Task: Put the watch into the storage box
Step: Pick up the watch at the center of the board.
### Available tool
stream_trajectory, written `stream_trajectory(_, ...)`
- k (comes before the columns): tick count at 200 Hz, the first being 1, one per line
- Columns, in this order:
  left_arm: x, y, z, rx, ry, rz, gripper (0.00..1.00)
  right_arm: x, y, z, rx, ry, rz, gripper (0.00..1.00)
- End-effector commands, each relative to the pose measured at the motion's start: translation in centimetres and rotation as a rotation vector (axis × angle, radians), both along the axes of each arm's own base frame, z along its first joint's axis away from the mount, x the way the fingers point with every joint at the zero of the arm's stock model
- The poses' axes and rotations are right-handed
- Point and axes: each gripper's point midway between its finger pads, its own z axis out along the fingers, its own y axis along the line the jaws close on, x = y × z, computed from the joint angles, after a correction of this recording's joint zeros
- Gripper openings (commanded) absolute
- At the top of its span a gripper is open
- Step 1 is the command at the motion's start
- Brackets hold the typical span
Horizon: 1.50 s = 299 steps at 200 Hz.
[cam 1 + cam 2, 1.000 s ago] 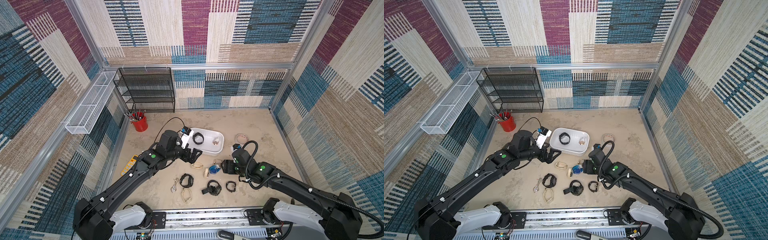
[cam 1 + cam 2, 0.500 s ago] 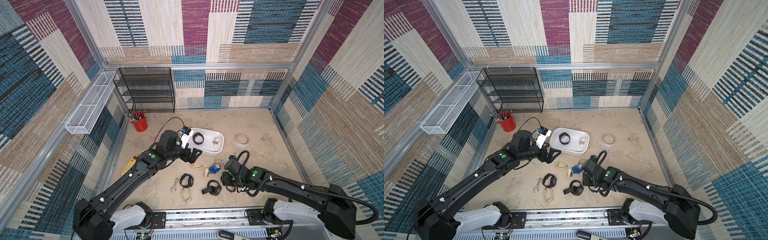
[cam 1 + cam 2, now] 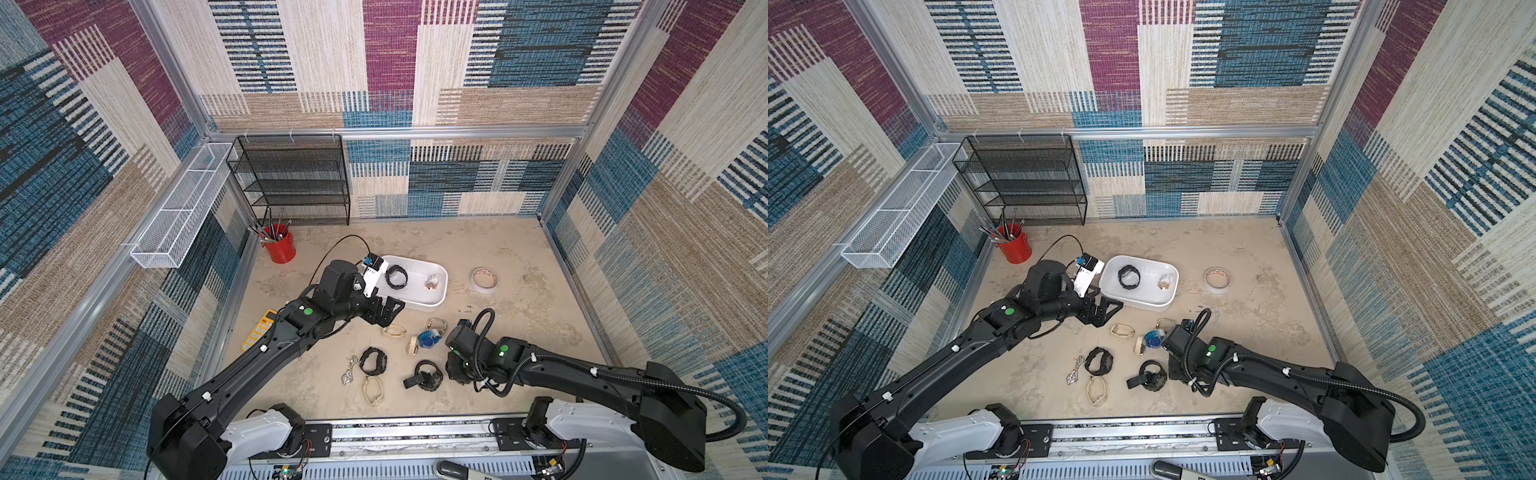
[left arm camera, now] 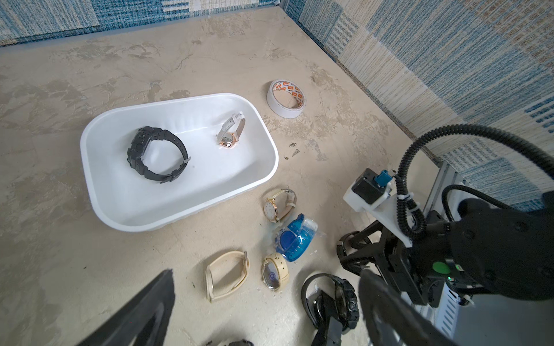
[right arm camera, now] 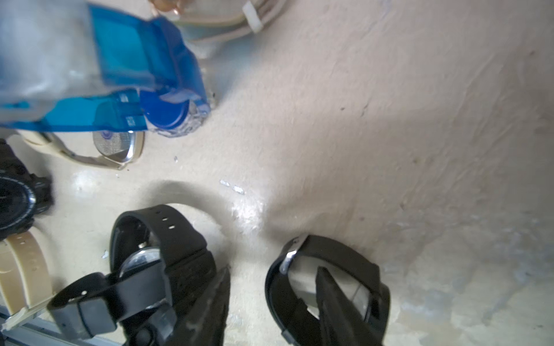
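A small black watch point(image 5: 338, 254) lies on the sandy floor near the front. My right gripper point(image 5: 272, 271) is down over it, one finger inside the strap loop and the other outside, with a gap still showing. In both top views the right gripper point(image 3: 457, 370) point(image 3: 1177, 370) hides this watch. The white storage box point(image 3: 415, 305) point(image 4: 180, 215) holds a black watch point(image 4: 156, 155) and a white-strapped watch point(image 4: 229, 134). My left gripper point(image 3: 386, 311) point(image 4: 266, 311) hovers open and empty by the box's near corner.
Loose on the floor lie a blue watch point(image 3: 430, 338), beige watches point(image 3: 394, 331), black watches point(image 3: 373, 360) point(image 3: 426, 376) and a silver chain point(image 3: 349, 372). A tape roll point(image 3: 484, 279) sits right of the box. A red cup point(image 3: 279, 245), black rack point(image 3: 295, 183) and wire basket point(image 3: 178, 208) stand back left.
My right gripper has swung toward the front and dropped onto the small black watch while its jaws narrowed. The left arm has stayed still.
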Motion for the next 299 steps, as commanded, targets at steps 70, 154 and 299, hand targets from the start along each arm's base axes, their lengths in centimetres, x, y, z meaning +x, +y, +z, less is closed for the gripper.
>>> stream_trajectory(70,0.0,0.0,-0.1,0.013,0.003,-0.003,0.96,1.3,0.7,-0.8,-0.002,-0.040,-0.024,0.23)
stream_trajectory(154,0.1,0.0,-0.3,0.018,0.011,0.001,0.96,2.6,0.8,1.6,0.012,-0.122,-0.027,0.00)
stream_trajectory(299,0.4,0.3,-0.4,0.034,0.009,0.018,0.96,13.6,6.0,13.2,0.133,-0.461,0.135,0.00)
